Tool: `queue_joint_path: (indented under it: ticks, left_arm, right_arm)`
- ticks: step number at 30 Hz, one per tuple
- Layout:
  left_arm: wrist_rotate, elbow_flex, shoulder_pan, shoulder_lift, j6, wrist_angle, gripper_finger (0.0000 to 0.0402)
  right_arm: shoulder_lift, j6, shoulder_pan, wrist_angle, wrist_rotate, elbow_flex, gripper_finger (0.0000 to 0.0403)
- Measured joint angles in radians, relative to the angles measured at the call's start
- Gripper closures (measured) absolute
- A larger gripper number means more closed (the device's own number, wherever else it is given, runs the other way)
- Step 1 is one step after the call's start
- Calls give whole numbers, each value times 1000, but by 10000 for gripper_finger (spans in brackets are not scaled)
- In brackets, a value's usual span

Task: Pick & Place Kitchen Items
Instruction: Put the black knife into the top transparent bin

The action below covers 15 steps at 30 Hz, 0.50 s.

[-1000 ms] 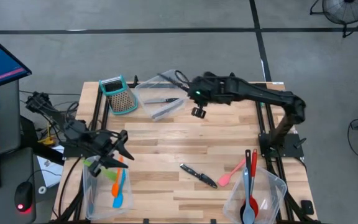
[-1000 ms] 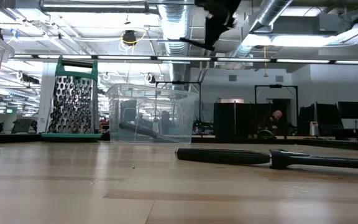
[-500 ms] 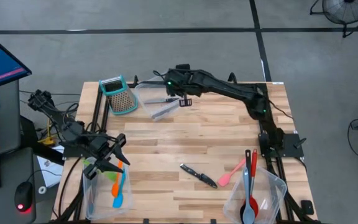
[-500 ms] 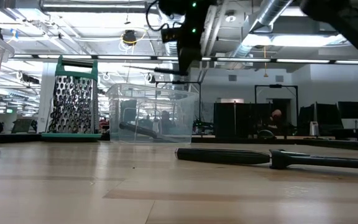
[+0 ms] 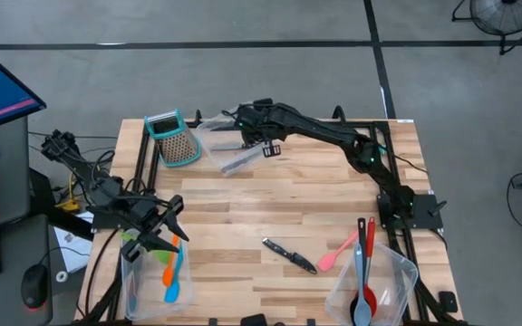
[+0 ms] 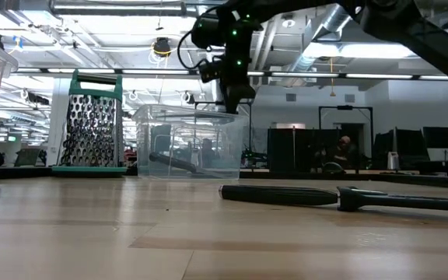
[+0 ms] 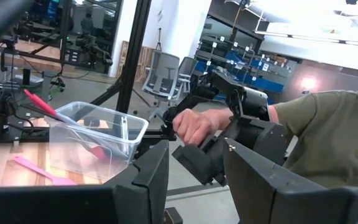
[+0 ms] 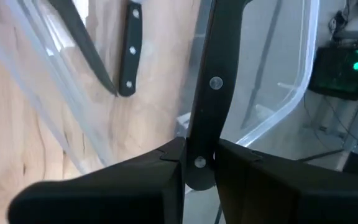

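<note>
My right gripper (image 5: 265,145) hangs over the clear tub (image 5: 229,145) at the table's far middle, shut on a black-handled knife (image 8: 207,93). In the low view it (image 6: 236,92) stands just above the tub's rim (image 6: 189,111). Inside the tub lie another black-handled knife (image 8: 129,56) and a long dark utensil (image 6: 173,162). My left gripper (image 5: 166,226) is open and holds nothing, above the near-left tub (image 5: 134,290), which holds blue, orange and green spatulas (image 5: 172,272). A third knife (image 5: 290,255) and a pink spatula (image 5: 338,249) lie flat on the table. My right gripper pinches the riveted black handle near its end (image 8: 197,163) between its two fingers (image 8: 166,165). The fingers slant down from above, and the handle runs on away from them over the tub. The knife is lifted clear; its blade does not show.
A metal box grater (image 5: 172,138) with a teal top stands left of the far tub. The near-right tub (image 5: 397,290) holds red, grey and black spoons (image 5: 365,272). In the left wrist view a person's hand (image 7: 194,127) shows beyond the table.
My right gripper has swung toward the table's left and come down over the far tub, rolling as it went, with the knife still between its fingers.
</note>
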Motion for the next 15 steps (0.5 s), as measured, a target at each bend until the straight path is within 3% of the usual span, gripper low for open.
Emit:
queue_joint_path:
  ticks: [6,12,15]
  left_arm:
    - [2,0,0,0,2,0,270]
    - [2,0,0,0,3,0,270]
    - [2,0,0,0,3,0,270]
  right_arm:
    - [0,-15,-11,11,-111,0,359]
    - [0,-2,-31,30,-129,0,359]
    - [0,25,-39,26,-186,0,359]
